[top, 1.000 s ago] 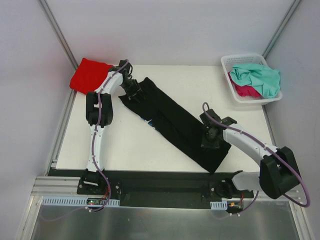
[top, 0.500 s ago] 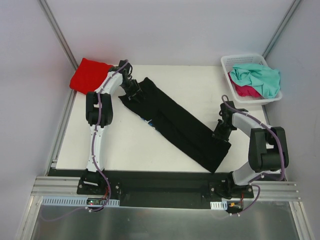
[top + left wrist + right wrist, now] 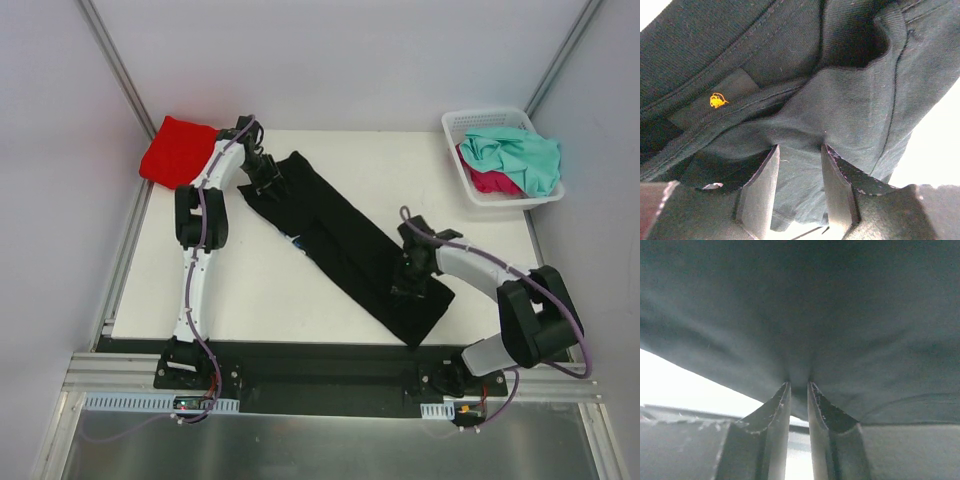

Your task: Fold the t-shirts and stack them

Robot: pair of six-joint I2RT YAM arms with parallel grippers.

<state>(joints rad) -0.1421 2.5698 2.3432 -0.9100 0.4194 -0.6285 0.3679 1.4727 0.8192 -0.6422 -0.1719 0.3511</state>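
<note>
Our left gripper (image 3: pixel 800 150) rests part open on the collar end of the black t-shirt (image 3: pixel 340 240), just beside its neck label (image 3: pixel 716 100) with a small orange mark. Our right gripper (image 3: pixel 799 383) sweeps over the same shirt near its other end, with no cloth drawn into the narrow gap between the fingers. We judge that the left claw rests on one end while the right one smooths the long folded strip, lying diagonally on the table (image 3: pixel 260 290). Just beyond the shirt's collar end lies the red t-shirt (image 3: pixel 178 150), folded, probably the start of the stack. Well apart from the shirt's other end, the white lattice basket (image 3: pixel 455 125) holds a teal t-shirt (image 3: pixel 515 155) heaped over a magenta t-shirt (image 3: pixel 492 182), both crumpled
</note>
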